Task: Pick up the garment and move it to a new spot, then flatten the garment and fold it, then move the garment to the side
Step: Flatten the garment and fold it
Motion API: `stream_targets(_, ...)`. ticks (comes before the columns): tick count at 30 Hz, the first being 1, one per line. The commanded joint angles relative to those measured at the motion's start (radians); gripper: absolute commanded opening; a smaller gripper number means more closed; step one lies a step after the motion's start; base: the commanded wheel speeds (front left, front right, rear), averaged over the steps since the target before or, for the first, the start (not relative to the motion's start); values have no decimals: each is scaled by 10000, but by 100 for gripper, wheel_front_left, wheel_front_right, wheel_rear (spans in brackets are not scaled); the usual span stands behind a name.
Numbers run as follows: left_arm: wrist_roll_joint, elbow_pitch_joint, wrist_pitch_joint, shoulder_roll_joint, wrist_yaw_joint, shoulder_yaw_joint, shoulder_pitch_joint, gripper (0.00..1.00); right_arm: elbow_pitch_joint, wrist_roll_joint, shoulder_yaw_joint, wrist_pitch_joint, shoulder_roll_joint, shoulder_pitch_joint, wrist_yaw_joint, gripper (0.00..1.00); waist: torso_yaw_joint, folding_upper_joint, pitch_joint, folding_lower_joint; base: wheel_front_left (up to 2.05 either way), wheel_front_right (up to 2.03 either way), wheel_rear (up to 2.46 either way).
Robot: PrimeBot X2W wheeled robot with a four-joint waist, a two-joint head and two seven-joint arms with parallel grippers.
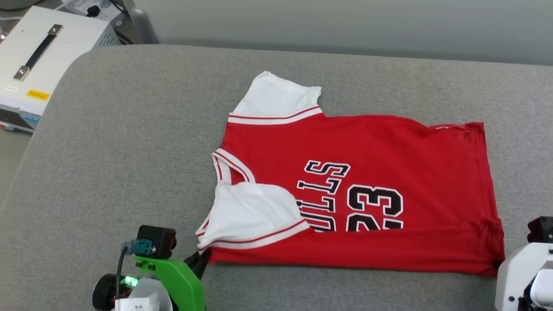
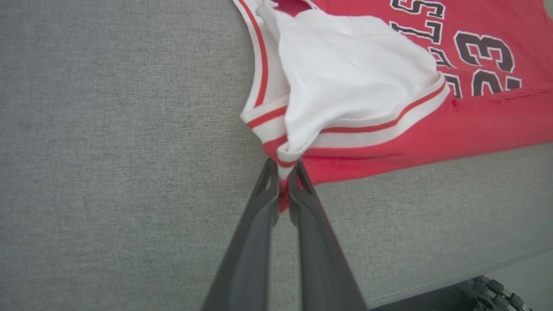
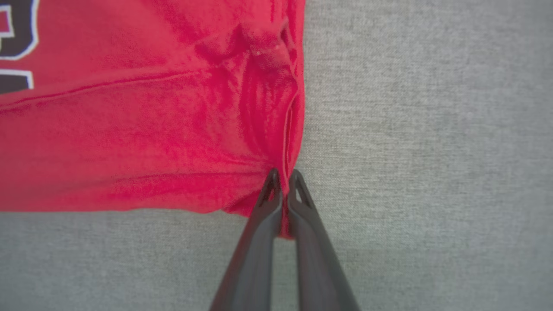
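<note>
The garment (image 1: 389, 147), a red shirt with white sleeves and black lettering, lies on the grey padded table (image 1: 129, 142), its near long edge folded up over the lettering. My left gripper (image 1: 202, 258) is shut on the garment's near-left corner, at the striped trim of the folded white sleeve (image 2: 345, 73); in the left wrist view the dark fingers (image 2: 255, 224) of that gripper (image 2: 283, 170) pinch the cloth. My right gripper (image 3: 284, 176) is shut on the garment's (image 3: 129, 142) near-right corner, red cloth caught between its fingers. The right arm's white housing (image 1: 525, 268) shows at the lower right.
A white equipment box (image 1: 39, 56) with a black handle stands off the table's far left corner. Beyond the table's far edge is a pale wall (image 1: 345, 21). Bare grey padding (image 1: 121, 172) lies left of the garment and along the near edge.
</note>
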Motion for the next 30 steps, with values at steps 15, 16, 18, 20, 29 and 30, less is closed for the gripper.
stream_targets(15, -558, 188, 960, 277, 113, -621, 1377, 0, -1305, 270, -750, 1264, -99, 2003, -9, 0, -215, 0, -1104, 0, 0, 0, 0)
stream_targets(16, -572, 259, 950, 216, 86, -665, 1390, 0, -1273, 274, -752, 1270, -60, 2049, -9, 0, -226, 0, -1115, 0, 0, 0, 0)
stream_targets(18, -561, 479, 845, 57, 28, -740, 1382, 0, -1103, 337, -815, 1251, 106, 2096, -9, 0, -254, 0, -1151, 0, 0, 0, 0)
stream_targets(20, -522, 723, 711, -68, -39, -790, 1340, 34, -926, 321, -835, 1113, 172, 2093, -9, 33, -255, 0, -1176, 0, 0, 0, 0)
stream_targets(29, -84, 1229, -490, -301, -140, -548, 990, 100, -818, 435, -741, -274, 145, 1763, -9, 100, -251, 0, -1475, 0, 0, 0, 0)
stream_targets(30, 2, 1179, -783, -330, -160, -457, 916, 100, -898, 487, -714, -490, 121, 1719, -9, 100, -251, 0, -1529, 0, 0, 0, 0)
